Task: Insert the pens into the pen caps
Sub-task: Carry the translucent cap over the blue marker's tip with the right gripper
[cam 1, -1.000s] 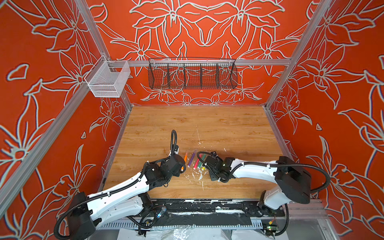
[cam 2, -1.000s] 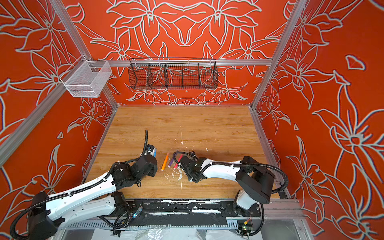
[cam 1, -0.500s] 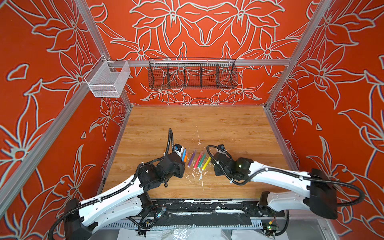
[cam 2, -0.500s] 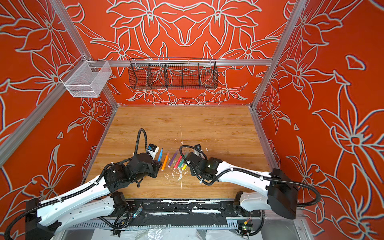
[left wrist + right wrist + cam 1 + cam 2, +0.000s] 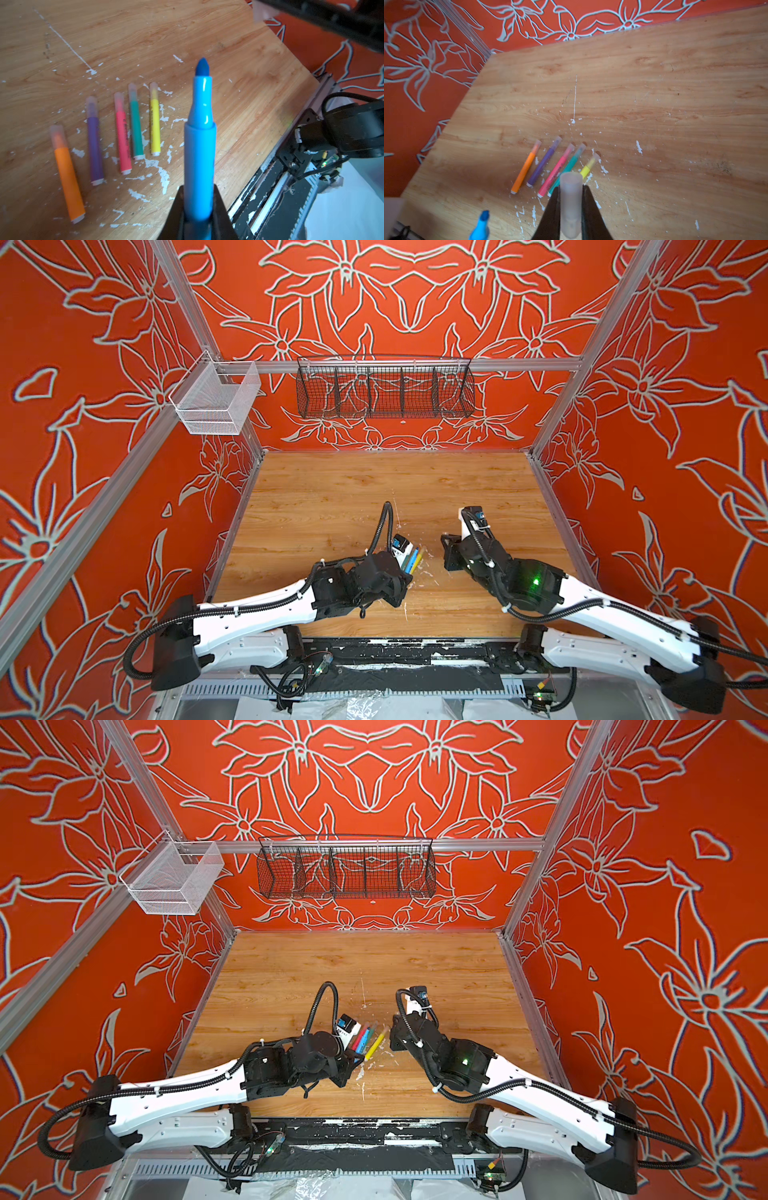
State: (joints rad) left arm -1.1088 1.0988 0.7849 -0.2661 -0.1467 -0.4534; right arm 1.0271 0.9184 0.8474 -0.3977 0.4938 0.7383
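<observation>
Between left jaws, blue pen; between right jaws, cap.

place: robot lab cell | evidence: aluminium frame, orange floral walls, wooden tabletop

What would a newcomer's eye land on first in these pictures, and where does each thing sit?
The orange-red walls with white flower outlines close in the whole scene. Above the front of the wooden table, the left gripper holds an uncapped blue pen and the right gripper holds a clear pen cap, the two apart. Between the arms, five capped pens lie in a row among white flecks.
</observation>
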